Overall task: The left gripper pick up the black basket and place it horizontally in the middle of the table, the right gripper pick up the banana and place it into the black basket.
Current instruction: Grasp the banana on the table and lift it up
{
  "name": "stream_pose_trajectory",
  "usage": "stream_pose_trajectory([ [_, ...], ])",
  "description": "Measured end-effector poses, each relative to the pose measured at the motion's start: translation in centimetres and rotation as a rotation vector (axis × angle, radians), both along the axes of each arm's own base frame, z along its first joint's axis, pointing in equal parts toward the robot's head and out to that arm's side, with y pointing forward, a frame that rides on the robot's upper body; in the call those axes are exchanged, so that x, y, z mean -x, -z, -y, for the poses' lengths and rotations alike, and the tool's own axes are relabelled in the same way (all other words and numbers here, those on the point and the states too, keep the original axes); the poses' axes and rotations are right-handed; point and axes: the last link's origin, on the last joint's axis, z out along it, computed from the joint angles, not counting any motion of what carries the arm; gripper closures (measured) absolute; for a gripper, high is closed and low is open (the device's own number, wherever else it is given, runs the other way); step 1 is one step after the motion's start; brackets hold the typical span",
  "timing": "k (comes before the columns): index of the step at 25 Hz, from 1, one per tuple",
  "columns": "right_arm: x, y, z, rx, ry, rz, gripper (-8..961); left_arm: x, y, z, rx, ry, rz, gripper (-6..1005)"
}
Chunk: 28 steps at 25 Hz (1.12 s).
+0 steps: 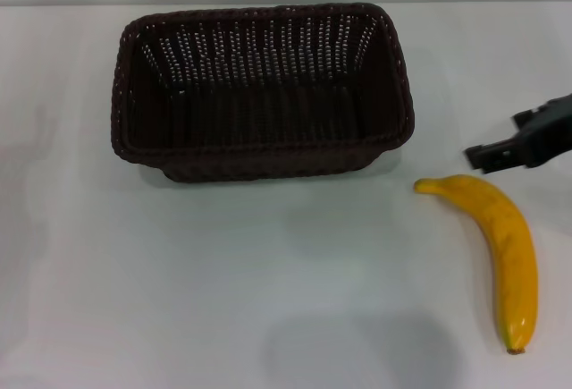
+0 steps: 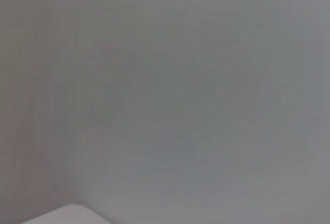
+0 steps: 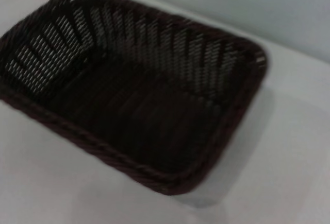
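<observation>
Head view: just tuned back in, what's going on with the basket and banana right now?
The black basket sits lengthwise at the back of the table, empty and upright, with nothing holding it. The banana lies on the table to the basket's right, apart from it and not yet grasped. The right end effector is just beyond the banana's stem end, not touching it; it is open. The left end effector is out of sight; its wrist view shows only blank surface.
</observation>
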Motion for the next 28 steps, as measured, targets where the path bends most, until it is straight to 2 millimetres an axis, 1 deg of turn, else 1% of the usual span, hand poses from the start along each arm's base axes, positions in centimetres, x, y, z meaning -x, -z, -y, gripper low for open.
stream_pose_trajectory([
  [2,1.1,1.5,0.1,0.023,0.000,0.040,198,0.0,0.0,0.0,0.001,-0.001,0.000,137],
  [4,1.6,2.8,0.0,0.036,0.006,0.090,202,0.0,0.0,-0.1,0.002,-0.002,-0.003,137],
  [6,1.7,3.9,-0.2,0.047,0.016,0.136,206,0.0,0.1,-0.1,0.002,-0.002,-0.005,137],
  [10,0.7,5.5,-0.8,0.072,0.057,0.174,215,0.0,0.1,-0.1,0.001,-0.006,-0.002,137],
  [13,-0.3,5.9,-1.5,0.062,0.089,0.194,221,0.3,0.1,0.0,-0.007,-0.029,0.016,137],
  [17,-1.6,5.8,-2.2,0.033,0.112,0.242,230,0.5,0.2,0.1,-0.011,-0.038,0.027,137],
  [22,-3.1,6.7,-2.7,0.057,0.155,0.267,241,0.4,0.2,-0.1,-0.011,-0.034,0.030,137],
  [28,-3.7,7.5,-2.9,0.077,0.162,0.251,254,0.3,0.6,-0.1,-0.008,-0.035,0.043,137],
])
